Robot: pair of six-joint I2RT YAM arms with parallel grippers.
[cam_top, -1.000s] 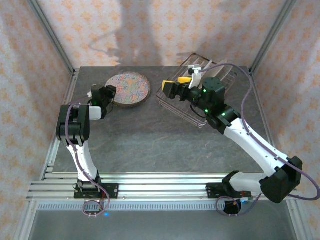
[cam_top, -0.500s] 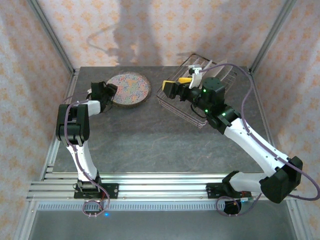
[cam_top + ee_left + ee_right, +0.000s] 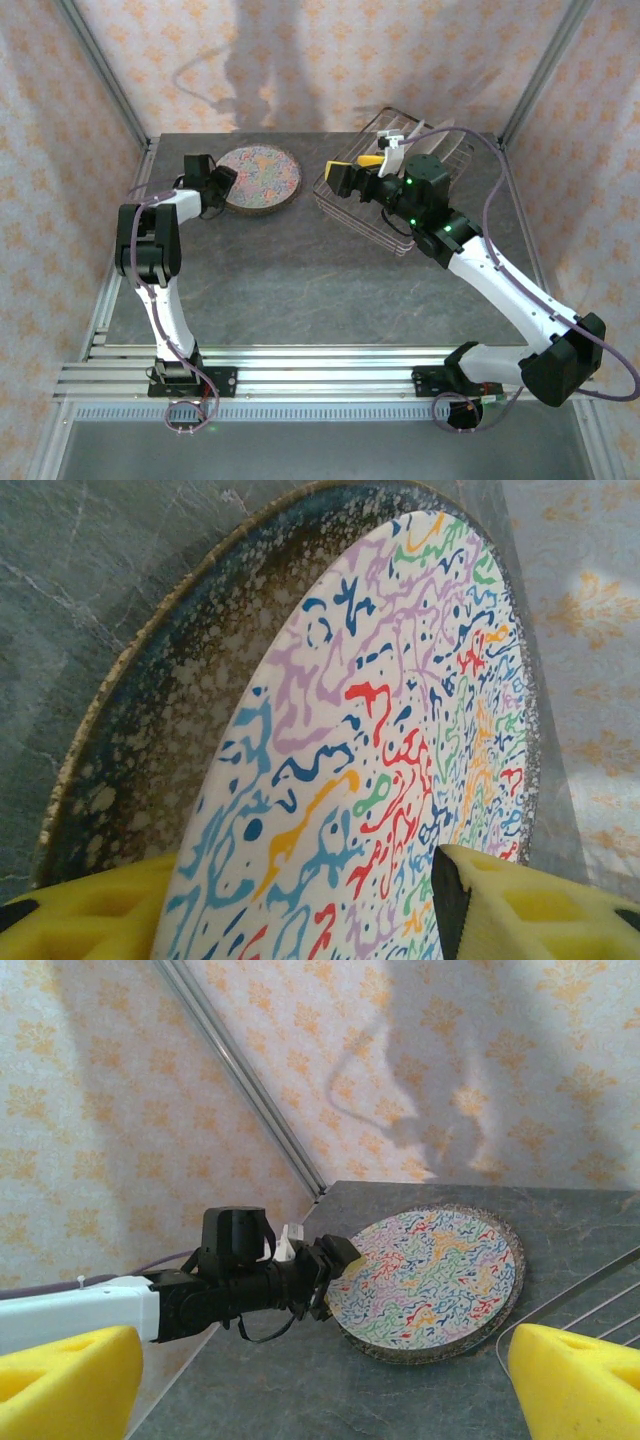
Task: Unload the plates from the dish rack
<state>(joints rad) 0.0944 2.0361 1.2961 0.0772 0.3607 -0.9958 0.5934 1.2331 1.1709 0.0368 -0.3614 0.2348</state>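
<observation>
A large multicolour-speckled plate (image 3: 262, 178) (image 3: 380, 680) (image 3: 430, 1275) lies on a larger dark speckled plate on the table at the back left. My left gripper (image 3: 222, 182) (image 3: 300, 910) (image 3: 340, 1260) is at its left rim, open, with one yellow finger (image 3: 90, 915) on each side of the edge. The wire dish rack (image 3: 400, 228) stands at the back right, and pale plate edges (image 3: 452, 148) show in it behind the right arm. My right gripper (image 3: 350, 172) (image 3: 325, 1380) hangs open over the rack's left end, holding nothing.
The dark stone table (image 3: 300, 270) lies between the plates and the rack. Metal frame posts (image 3: 105, 75) and patterned walls close in the back and sides. A rack wire (image 3: 570, 1305) shows at the right wrist view's lower right.
My left gripper's jaws have spread wider at the plate's rim, and that wrist has shifted toward the back of the table. The plates and the right arm have stayed put.
</observation>
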